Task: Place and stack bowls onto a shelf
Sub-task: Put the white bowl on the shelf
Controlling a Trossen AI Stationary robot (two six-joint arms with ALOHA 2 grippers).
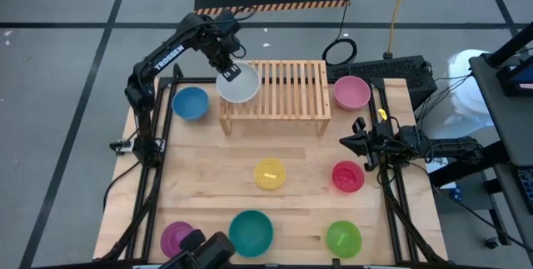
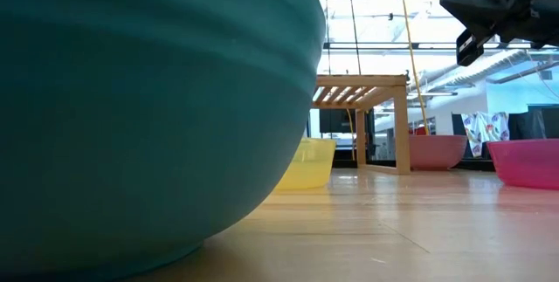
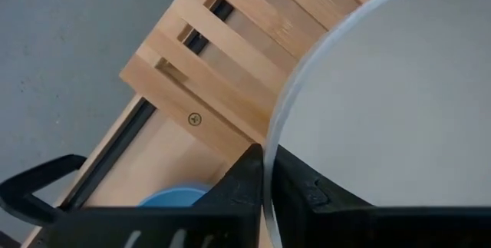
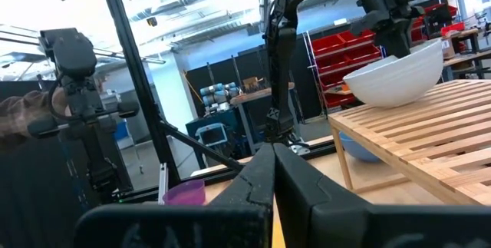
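Wooden table (image 1: 216,161) with shelf (image 1: 287,86) at its far edge: left gripper (image 1: 231,73) pinches the white bowl's (image 1: 241,88) rim, bowl resting on the shelf's left end; right gripper (image 1: 354,142), shut, waits at the table's right edge.

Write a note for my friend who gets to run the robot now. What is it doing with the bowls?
Left gripper: on the rim of the white bowl, which sits on the shelf at its left end.
Right gripper: shut, empty, waiting by the red bowl.
Done: white bowl on the shelf.
Left on the table: blue bowl, pink bowl, yellow bowl, red, purple bowl, teal bowl, green bowl.
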